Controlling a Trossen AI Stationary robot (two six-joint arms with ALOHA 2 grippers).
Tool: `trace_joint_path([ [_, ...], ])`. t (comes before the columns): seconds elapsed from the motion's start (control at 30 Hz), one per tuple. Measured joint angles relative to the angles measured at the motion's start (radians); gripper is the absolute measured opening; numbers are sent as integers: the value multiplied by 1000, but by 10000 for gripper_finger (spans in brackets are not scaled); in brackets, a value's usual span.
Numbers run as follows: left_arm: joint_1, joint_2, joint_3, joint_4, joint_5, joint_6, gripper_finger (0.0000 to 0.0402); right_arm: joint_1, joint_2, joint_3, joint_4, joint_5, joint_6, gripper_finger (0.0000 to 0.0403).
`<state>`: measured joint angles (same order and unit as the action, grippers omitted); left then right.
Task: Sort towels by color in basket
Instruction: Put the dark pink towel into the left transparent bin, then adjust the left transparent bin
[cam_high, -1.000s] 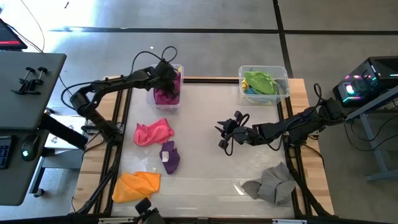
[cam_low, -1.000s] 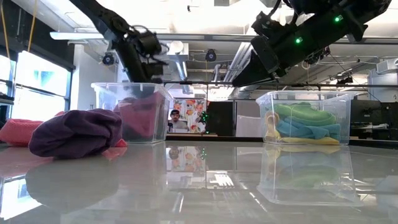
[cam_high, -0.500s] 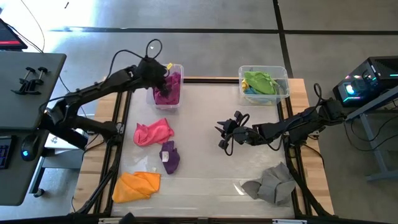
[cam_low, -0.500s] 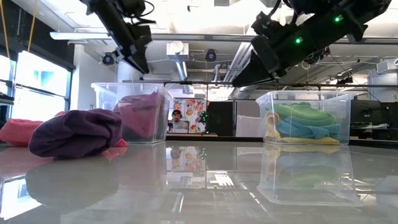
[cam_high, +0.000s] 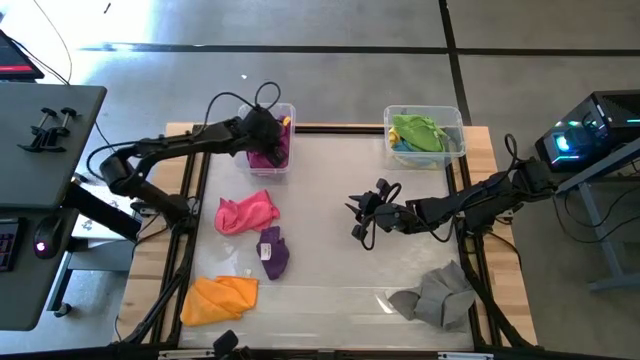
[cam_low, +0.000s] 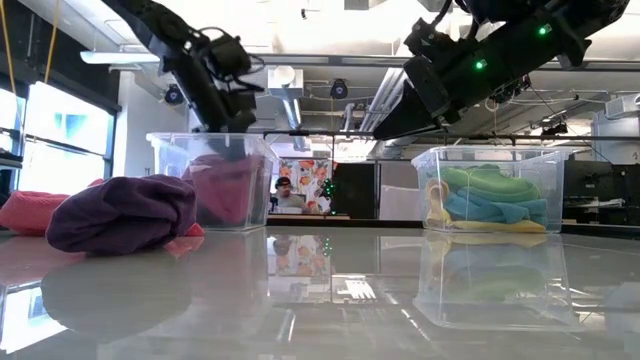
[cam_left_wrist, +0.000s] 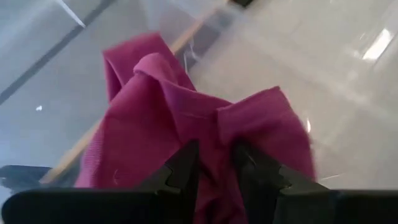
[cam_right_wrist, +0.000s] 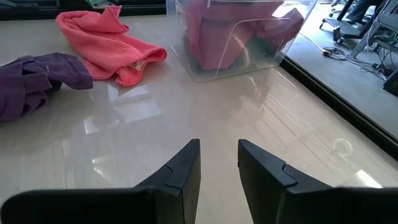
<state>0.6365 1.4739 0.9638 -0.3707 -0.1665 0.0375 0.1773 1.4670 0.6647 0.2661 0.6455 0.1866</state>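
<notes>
left gripper (cam_high: 266, 132): over the far-left clear bin (cam_high: 283, 165), fingers (cam_left_wrist: 186, 167) narrowly parted and pointing down at the magenta towel (cam_left_wrist: 161, 124), which bunches inside that bin
right gripper (cam_high: 362, 214): mid-table, right of centre, above the bare top; fingers (cam_right_wrist: 183, 168) apart with a small gap, holding nothing
far-right clear bin (cam_high: 452, 118): light green towel (cam_high: 418, 130) on top, light blue towel (cam_low: 490, 208) and a yellow towel (cam_low: 437, 215) below it
pink towel (cam_high: 246, 212): crumpled on the table, near side of the far-left bin
purple towel (cam_high: 272, 252): just beside the pink one, nearer the front edge
orange towel (cam_high: 218, 298): near-left corner
grey towel (cam_high: 436, 294): near-right corner
table (cam_high: 330, 260): glossy pale top, wooden border
room: grey floor with dark seams; desk to the left; lit computer case (cam_high: 590, 130) to the right; a person seated far behind, seen in the low view between the bins
</notes>
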Motion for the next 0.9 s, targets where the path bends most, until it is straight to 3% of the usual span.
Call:
trace_joint_path([
  [0.2,-2,-3,0,-5,-22,17,87,0,0,0,-1,-10,15,101],
  [0.4,-46,-155,0,-62,-23,-5,87,0,0,0,-3,-10,15,101],
  [0.53,-108,-290,0,-197,-41,-47,87,0,0,0,-4,-10,20,101],
  [0.6,-138,-349,0,-286,-109,-105,87,0,0,0,-5,-10,20,101],
  [0.8,-149,-437,0,-507,-449,-378,87,0,0,0,-4,-10,18,101],
  [0.9,-107,-430,-7,-537,-518,-414,87,0,0,0,-4,-10,16,101],
])
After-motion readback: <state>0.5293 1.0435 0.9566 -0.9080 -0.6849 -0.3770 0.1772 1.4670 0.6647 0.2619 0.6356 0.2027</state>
